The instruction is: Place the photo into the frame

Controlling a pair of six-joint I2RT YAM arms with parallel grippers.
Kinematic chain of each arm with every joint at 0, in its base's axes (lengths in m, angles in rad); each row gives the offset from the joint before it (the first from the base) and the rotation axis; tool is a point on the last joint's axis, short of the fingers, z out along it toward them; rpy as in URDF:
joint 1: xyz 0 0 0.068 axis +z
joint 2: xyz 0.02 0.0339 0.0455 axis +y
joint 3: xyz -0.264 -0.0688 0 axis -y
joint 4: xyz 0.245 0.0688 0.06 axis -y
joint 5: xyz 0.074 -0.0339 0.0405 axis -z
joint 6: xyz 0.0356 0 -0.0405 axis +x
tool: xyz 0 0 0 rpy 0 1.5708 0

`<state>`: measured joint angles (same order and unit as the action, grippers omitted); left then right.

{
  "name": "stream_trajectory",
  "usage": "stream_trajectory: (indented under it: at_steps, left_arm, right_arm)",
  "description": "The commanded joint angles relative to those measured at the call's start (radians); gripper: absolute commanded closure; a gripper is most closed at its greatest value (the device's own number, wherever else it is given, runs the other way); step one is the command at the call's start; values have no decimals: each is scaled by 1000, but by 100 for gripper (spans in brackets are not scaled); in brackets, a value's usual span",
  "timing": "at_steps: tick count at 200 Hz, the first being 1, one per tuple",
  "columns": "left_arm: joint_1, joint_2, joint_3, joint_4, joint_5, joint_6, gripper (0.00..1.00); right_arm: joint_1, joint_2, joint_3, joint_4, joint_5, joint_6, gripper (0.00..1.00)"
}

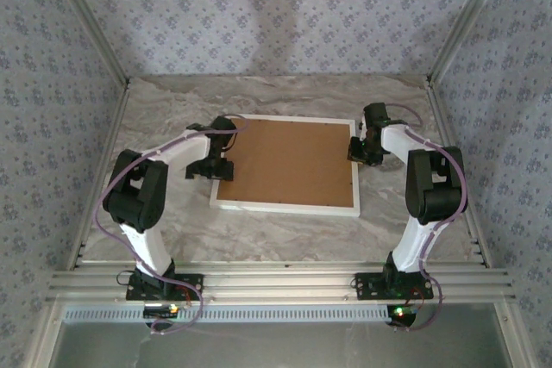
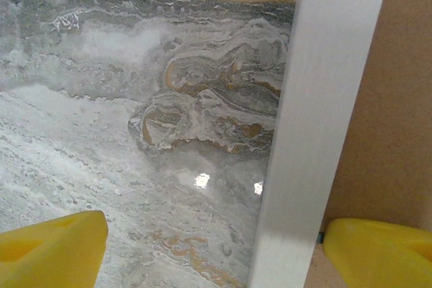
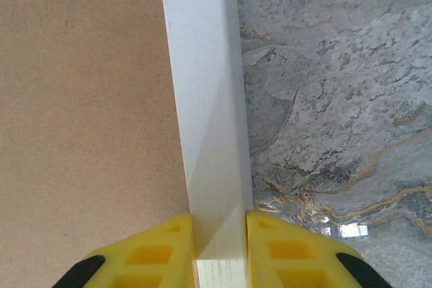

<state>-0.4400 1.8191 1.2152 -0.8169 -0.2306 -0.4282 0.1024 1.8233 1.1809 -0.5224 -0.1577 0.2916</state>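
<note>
The white frame (image 1: 285, 206) lies flat on the marble table, with the brown backing board (image 1: 289, 161) showing inside it. The photo is hidden. My right gripper (image 1: 356, 151) is at the frame's right side. In the right wrist view its yellow fingers (image 3: 162, 251) press both sides of the white moulding (image 3: 206, 99), so the gripper (image 3: 219, 247) is shut on it. My left gripper (image 1: 216, 165) is at the frame's left side. It (image 2: 216, 254) stands open, one finger (image 2: 61, 251) over the table and the other over the board, straddling the moulding (image 2: 317, 119).
The marble tabletop (image 1: 285, 239) runs between patterned walls at the left, right and back. An aluminium rail (image 1: 276, 282) carrying both arm bases crosses the near edge. Bare table lies in front of and behind the frame.
</note>
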Motion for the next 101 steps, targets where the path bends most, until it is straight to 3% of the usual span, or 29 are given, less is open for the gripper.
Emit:
stream_trajectory:
  at_steps: [1,101]
  left_arm:
    - [-31,50,-34,27,112,19,11]
    - [73,-200,-57,87,241,-21,8]
  right_arm:
    - [21,36,1,-7,-81,16,78]
    - [20,47,45,-37,-72,9,78]
